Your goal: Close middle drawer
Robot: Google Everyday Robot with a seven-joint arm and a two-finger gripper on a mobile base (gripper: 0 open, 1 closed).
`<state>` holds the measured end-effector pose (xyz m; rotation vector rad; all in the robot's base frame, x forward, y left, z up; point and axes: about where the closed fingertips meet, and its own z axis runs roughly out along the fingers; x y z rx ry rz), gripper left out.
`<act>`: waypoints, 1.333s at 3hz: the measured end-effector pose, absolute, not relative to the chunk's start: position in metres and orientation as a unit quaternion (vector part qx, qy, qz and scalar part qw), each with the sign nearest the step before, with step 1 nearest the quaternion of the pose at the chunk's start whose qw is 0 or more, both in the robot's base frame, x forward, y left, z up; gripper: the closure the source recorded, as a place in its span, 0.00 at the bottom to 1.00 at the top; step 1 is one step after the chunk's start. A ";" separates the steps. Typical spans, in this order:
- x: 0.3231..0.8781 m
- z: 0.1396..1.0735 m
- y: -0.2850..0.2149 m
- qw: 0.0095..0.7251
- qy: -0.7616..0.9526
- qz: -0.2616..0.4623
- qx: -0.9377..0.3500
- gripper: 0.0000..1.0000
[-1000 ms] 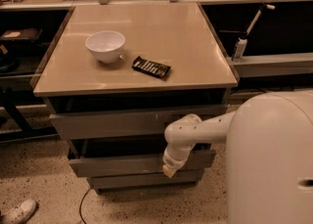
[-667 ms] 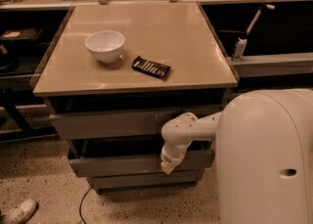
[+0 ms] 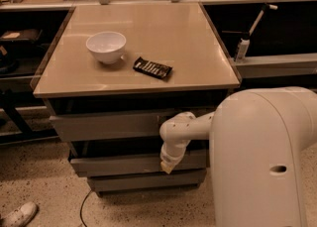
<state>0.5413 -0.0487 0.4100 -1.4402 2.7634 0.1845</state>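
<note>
Evidently the push-in step: white bowl and dark snack packet sit on the cabinet top; below, middle drawer juts out slightly, gripper low at its front panel, right of centre, apparently touching; open or closed, cannot tell; next calls for a straight inward press

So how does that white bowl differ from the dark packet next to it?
The bowl is white, round and stands upright; the packet is dark, flat and lies slantwise. The bowl rises higher than the packet. The bowl sits further left, the packet nearer the front edge. Both rest on the tabletop, apart. The gripper is well below them, at the middle drawer front.
</note>
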 end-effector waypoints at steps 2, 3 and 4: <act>0.541 0.410 -0.049 0.010 0.885 0.059 -0.461 0.35; 0.541 0.410 -0.049 0.010 0.885 0.059 -0.461 0.11; 0.541 0.410 -0.049 0.010 0.885 0.059 -0.461 0.00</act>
